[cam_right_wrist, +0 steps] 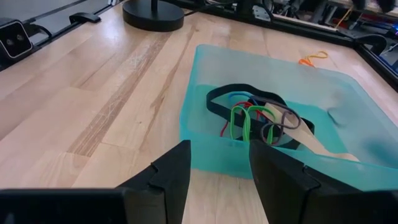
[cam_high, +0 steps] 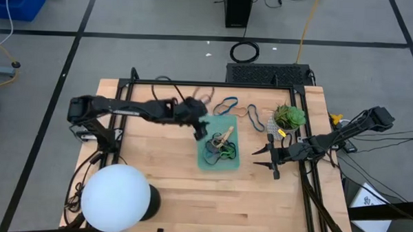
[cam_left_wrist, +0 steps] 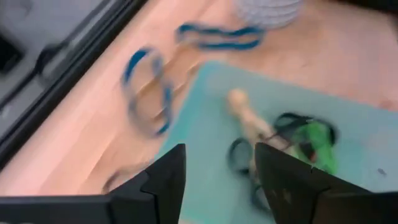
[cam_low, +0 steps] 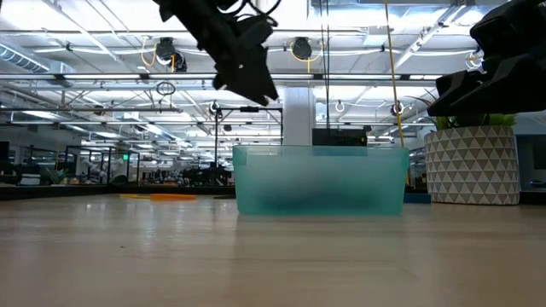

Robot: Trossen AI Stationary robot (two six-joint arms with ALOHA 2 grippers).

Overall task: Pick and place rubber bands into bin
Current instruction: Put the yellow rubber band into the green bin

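table [cam_high: 162, 190]: pale wood top with a dark frame along its edges; bin [cam_high: 219, 145]: shallow teal tray near the table's centre, seen in the low view [cam_low: 320, 179] as a translucent wall; contents of bin: a tangle of rubber bands [cam_right_wrist: 255, 118] in black, green, red and blue, with a tan wooden peg [cam_left_wrist: 249, 121] lying across them toward 12 o'clock; loose bands on the table: a blue band [cam_high: 226, 105] just off the bin's 12 o'clock edge, a second blue band [cam_high: 253, 116] at the bin's 1 o'clock, a darker band [cam_high: 206, 98] at 11 o'clock, and an orange band [cam_right_wrist: 314, 58] on the wood beyond the bin's far rim in the right wrist view; left gripper [cam_high: 200, 129]: reaches in from 9 o'clock and hangs over the bin's 10 o'clock corner, raised above the rim in the low view [cam_low: 247, 72], jaws parted a moderate gap with nothing between them [cam_left_wrist: 219, 180]; right gripper [cam_high: 263, 157]: sits at the bin's 3 o'clock, just beside it and apart from its wall, fingers parted and holding nothing [cam_right_wrist: 219, 177]; plant [cam_high: 289, 117]: leafy green ball in a patterned white pot [cam_low: 472, 166] at the bin's 2 o'clock; lamp [cam_high: 116, 197]: white globe on a black base at the table's 7 o'clock corner.
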